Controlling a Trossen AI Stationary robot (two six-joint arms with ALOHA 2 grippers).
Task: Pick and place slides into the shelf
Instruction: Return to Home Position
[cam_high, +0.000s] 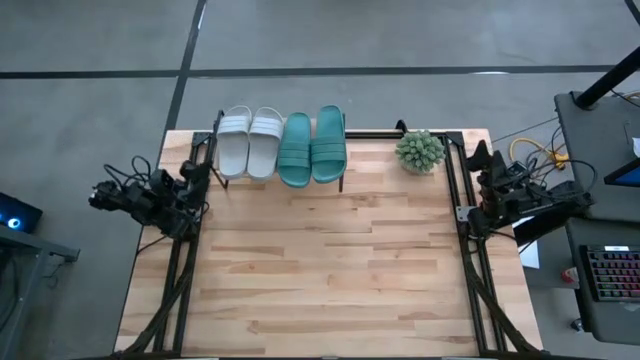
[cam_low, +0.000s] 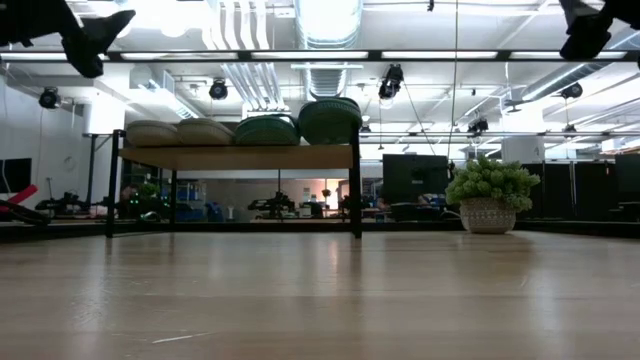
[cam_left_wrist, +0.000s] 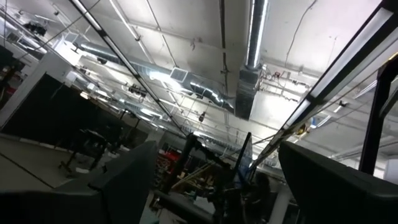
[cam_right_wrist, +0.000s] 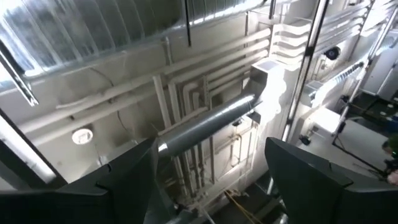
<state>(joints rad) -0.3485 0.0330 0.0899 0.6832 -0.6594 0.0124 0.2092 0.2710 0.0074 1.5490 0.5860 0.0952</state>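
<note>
Black left arm (cam_high: 150, 198) at nine o'clock and right arm (cam_high: 515, 195) at three trail looped cables. The left gripper (cam_left_wrist: 216, 146) and right gripper (cam_right_wrist: 210, 144) are dark and broad-fingered.

Two pale grey-white slides (cam_high: 234, 140), two teal slides (cam_high: 328, 143), all ribbed; light-wood shelf (cam_low: 240, 157), black legs

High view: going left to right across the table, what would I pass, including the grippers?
left gripper → grey slides → teal slides → plant → right gripper
</note>
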